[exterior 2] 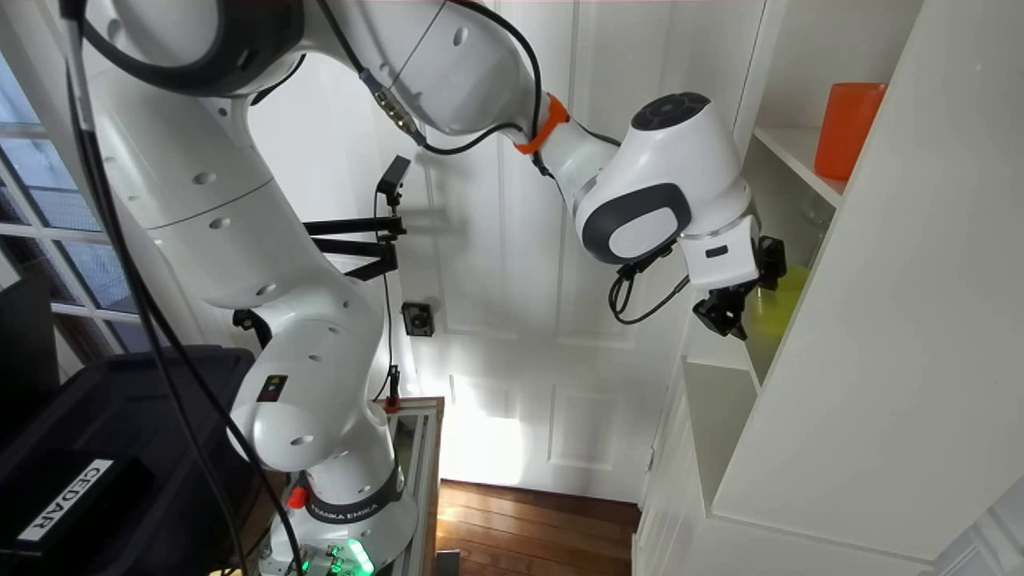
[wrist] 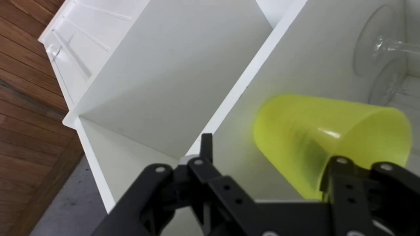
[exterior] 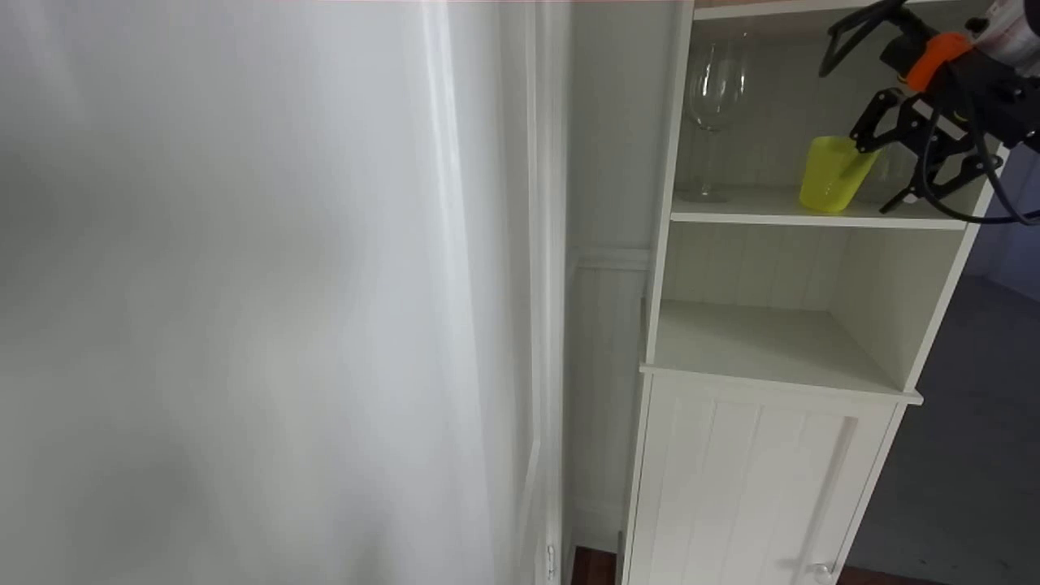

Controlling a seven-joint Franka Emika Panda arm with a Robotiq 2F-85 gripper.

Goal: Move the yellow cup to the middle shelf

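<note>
The yellow cup (exterior: 833,175) stands upright or nearly so on the middle shelf (exterior: 747,218), close to its front edge. My gripper (exterior: 876,179) is open. In the wrist view the gripper (wrist: 262,144) has its right finger at the cup's mouth, its dark tip showing through the wall of the cup (wrist: 288,131). The left finger is outside the cup, apart from it, over the edge of the shelf (wrist: 242,82). In an exterior view the cup (exterior 2: 776,300) is partly hidden by the gripper (exterior 2: 757,302) and the cabinet side.
A clear wine glass (exterior: 715,89) stands at the shelf's left; the wrist view shows two clear bases (wrist: 370,46) deeper in. A faint clear glass is behind the gripper. An orange cup (exterior 2: 850,132) is on the shelf above. The cabinet side (exterior 2: 880,320) borders the opening.
</note>
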